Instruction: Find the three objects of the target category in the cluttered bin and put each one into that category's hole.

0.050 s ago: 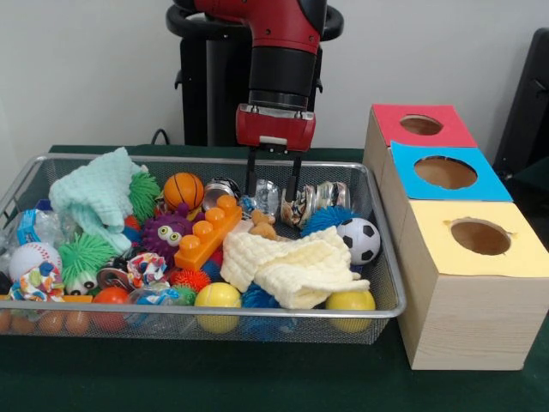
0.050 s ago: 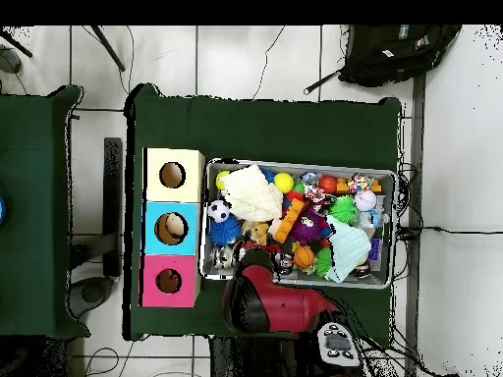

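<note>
You have a wire bin [image 1: 377, 311] on the green desk [image 1: 214, 378], packed with toys. Along its near rail, front view: a yellow ball [image 1: 218, 297] at centre, a second yellow ball [image 1: 350, 301] toward 3 o'clock, and an orange ball [image 1: 111, 297] toward 9 o'clock. Just behind them a cream knitted cloth [image 1: 296, 266] lies folded over the pile, with a soccer ball [image 1: 359, 239] touching its 3 o'clock edge.

At mid-bin you will find an orange building block [image 1: 207, 234] lying tilted, a purple spiky toy [image 1: 168, 233] beside it at 9 o'clock, and a baseball [image 1: 33, 257] at the far 9 o'clock end. A mint cloth [image 1: 96, 196] is heaped above that end, and a small basketball [image 1: 183, 190] sits near the far rail.

The tool [image 1: 274, 196] hangs down at the bin's far side, its two dark fingers [image 1: 251, 177] parted a moderate way and gripping nothing; a clear crumpled item [image 1: 267, 196] lies between and below them, contact not determinable. Crushed cans [image 1: 319, 199] lie just beside it at 3 o'clock.

At 3 o'clock of the bin stands a wooden box [image 1: 467, 318] with three holes: yellow hole [image 1: 480, 237] nearest, blue hole [image 1: 445, 172] in the middle, red hole [image 1: 421, 125] farthest. The overhead view shows something pale inside the blue hole [image 2: 174, 228]. Which category is the target cannot be determined.
</note>
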